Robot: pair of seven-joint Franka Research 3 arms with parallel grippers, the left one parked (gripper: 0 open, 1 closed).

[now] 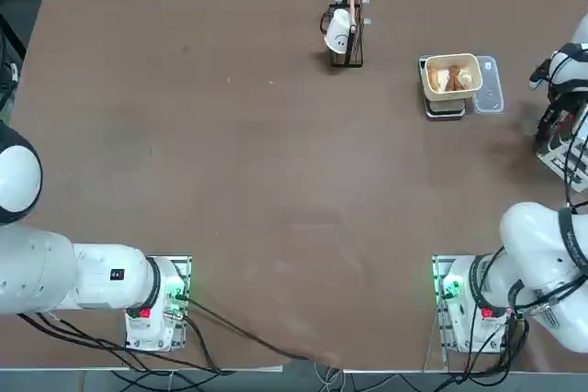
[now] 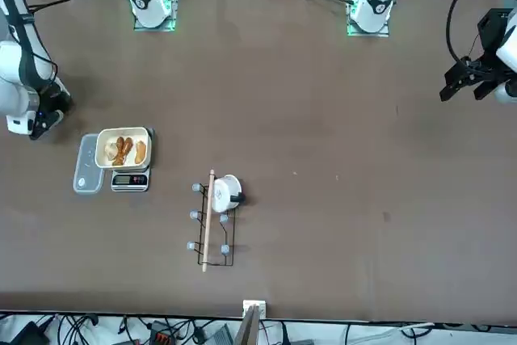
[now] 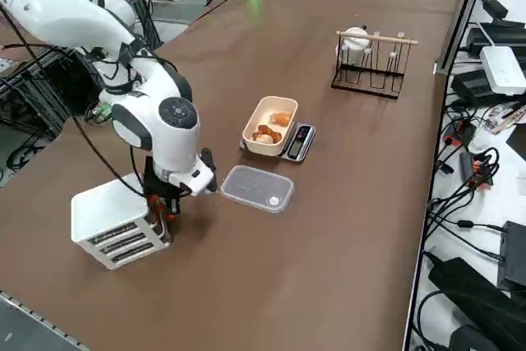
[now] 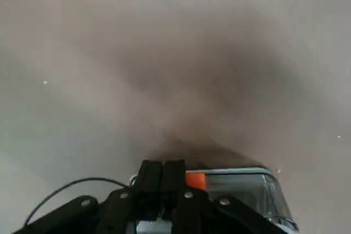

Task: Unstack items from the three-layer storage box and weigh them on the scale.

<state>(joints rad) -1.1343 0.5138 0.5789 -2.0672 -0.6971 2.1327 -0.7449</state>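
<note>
**Right gripper closed beside the storage box, items in the bowl on the scale**

No brand name or readable writing shows on any thing; the scale (image 3: 297,141) has a small display, but its digits are too small to read.

Near the right edge of the table (image 3: 329,228), the right gripper (image 3: 160,207) points down just beside the white storage box (image 3: 115,223). In the wrist view its two black fingers (image 4: 162,182) are pressed together, with nothing seen between them, so it is closed and empty. An orange part and a clear corner of the box (image 4: 241,190) lie directly next to the fingertips. If the fingers touch the box, I cannot tell. What is inside the layers of the box is hidden.

A little farther, a translucent plate (image 3: 256,188) lies flat on the table, touching nothing. Just beyond it stands the scale, with the cream bowl (image 3: 269,125) on it. The bowl holds several small items (image 3: 269,131), brown, orange and pale.

Far away, near the opposite edge, a black wire stand (image 3: 368,67) carries a white cup (image 3: 355,39) and a wooden stick. In the top view the box is mostly cut off at the right edge.
</note>
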